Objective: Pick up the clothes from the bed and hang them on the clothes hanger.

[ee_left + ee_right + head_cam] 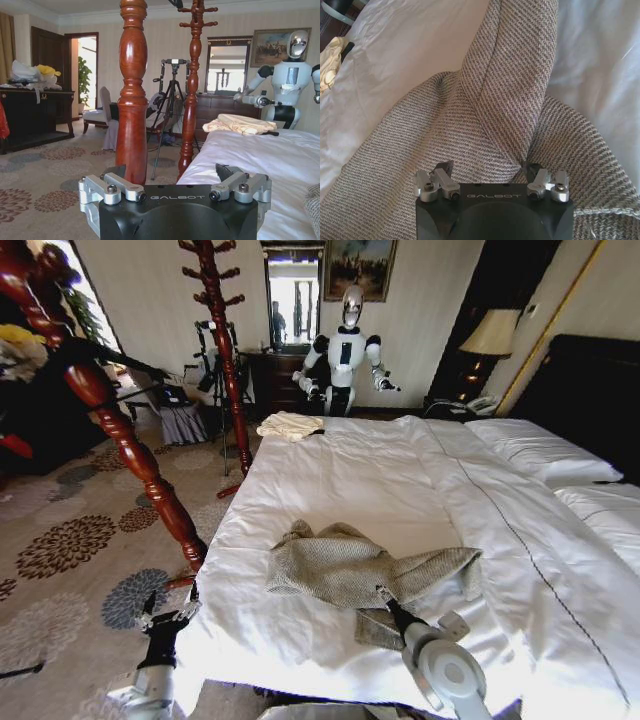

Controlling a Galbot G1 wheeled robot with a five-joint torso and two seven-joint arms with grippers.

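The clothes, a grey-beige knit cardigan (350, 565), lie crumpled on the white duvet of the bed (350, 470) near its front edge. My right gripper (383, 592) rests on the cardigan's near side. In the right wrist view this gripper (489, 167) is open, its fingers pressed into the knit (510, 90) on either side of a raised fold. My left gripper (165, 612) hangs low beside the bed's left edge, open and holding nothing (171, 172). A slim black clothes hanger (115, 360) sticks out from the near coat stand.
The near reddish-brown coat stand (130, 450) rises close to my left arm; a second stand (225, 340) is farther back. A cream folded cloth (288, 425) lies on the bed's far corner. Another robot (345, 355), a tripod and a dresser stand beyond. Pillows (540, 450) lie at right.
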